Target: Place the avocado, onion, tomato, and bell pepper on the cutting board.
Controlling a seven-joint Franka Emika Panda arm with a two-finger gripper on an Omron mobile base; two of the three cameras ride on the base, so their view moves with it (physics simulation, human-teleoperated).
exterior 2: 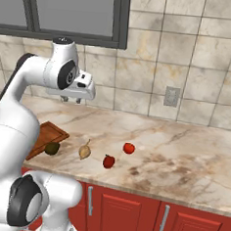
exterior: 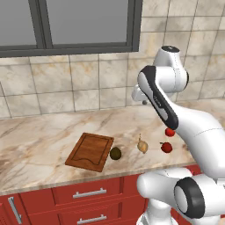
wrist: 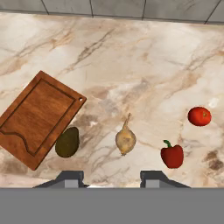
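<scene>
Bare cutting board point(wrist: 37, 118), avocado point(wrist: 67, 142) alongside

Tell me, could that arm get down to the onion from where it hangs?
Probably yes. The tool hangs high above the counter, and the onion lies in the open, apart from the avocado and bell pepper.

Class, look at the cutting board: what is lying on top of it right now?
The cutting board has nothing on it; its whole grooved top shows. The avocado lies on the counter right at the board's edge. Nothing is covered.
</scene>
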